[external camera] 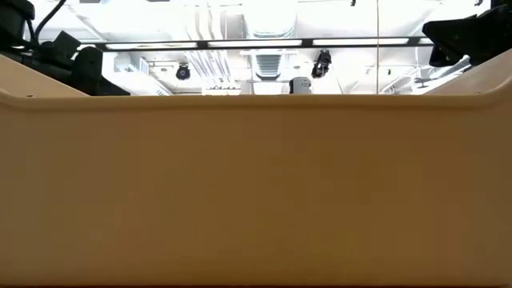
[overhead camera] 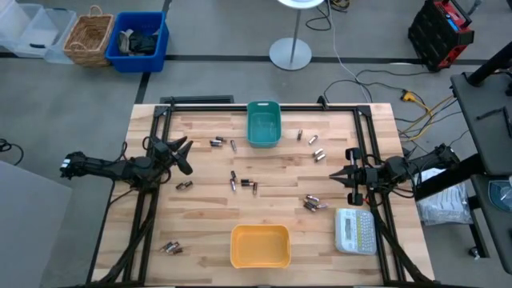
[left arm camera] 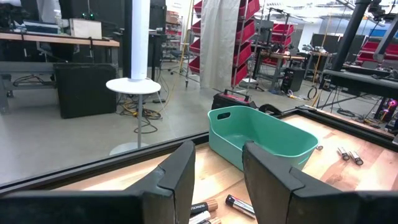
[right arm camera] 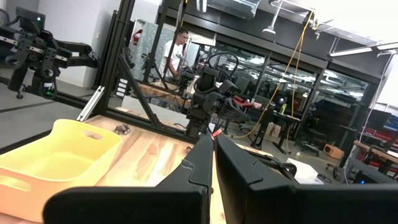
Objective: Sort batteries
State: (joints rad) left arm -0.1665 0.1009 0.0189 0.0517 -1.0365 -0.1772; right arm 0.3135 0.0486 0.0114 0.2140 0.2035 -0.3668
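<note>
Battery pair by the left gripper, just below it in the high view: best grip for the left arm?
Probably from straight above. The battery pair lies flat on the table, so take one cell across its round body at mid-length, fingers crosswise to its long axis. The left gripper is open and close by. The cells look to be touching, so grabbing just one may be fiddly.

Batteries (overhead camera: 243, 184): scattered all over the table (overhead camera: 200, 216)
Teal bin (overhead camera: 263, 124): far edge, middle
Yellow bin (overhead camera: 260, 246): near edge, middle
Left gripper (overhead camera: 181, 151): left side, fingers spread
Right gripper (overhead camera: 337, 176): right side
Label maker (overhead camera: 355, 230): near-right corner
</note>
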